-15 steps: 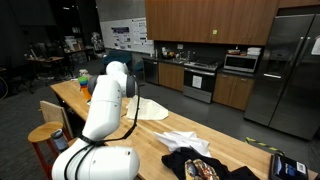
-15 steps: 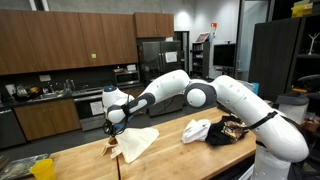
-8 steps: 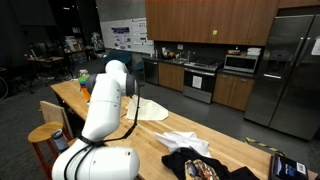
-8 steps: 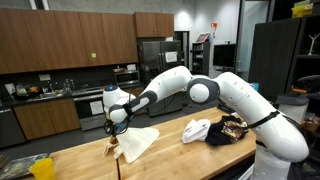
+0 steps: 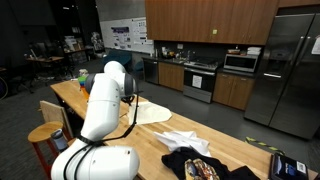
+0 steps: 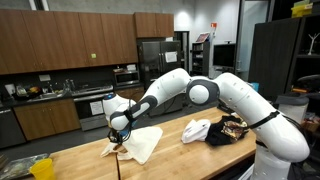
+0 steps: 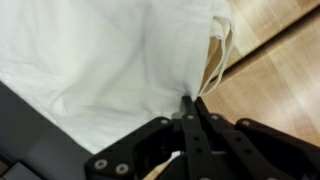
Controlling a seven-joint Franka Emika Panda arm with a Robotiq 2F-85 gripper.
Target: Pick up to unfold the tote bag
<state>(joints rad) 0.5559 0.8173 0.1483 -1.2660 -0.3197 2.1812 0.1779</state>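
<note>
The hand (image 7: 191,100) is pressed together, its two tips pinching the gathered edge of the bag (image 7: 100,60), whose folds run in toward the grip. A strap (image 7: 222,45) of the bag hangs in a loop just beside the tips, over the wooden bench (image 7: 275,80).

In an exterior view the arm (image 6: 200,92) stretches across the bench (image 6: 185,160) and dips the hand (image 6: 121,138) low at the bag's (image 6: 143,143) far side. The rest of the bag lies spread on the wood. A white cloth (image 6: 195,130) sits crumpled well apart from it, touching a black garment (image 6: 228,133) with a colourful print.

In an exterior view the arm hides the hand. The bag (image 5: 150,110) lies flat beyond the arm, and the white cloth (image 5: 185,138) and black garment (image 5: 200,168) lie nearer the camera.
</note>
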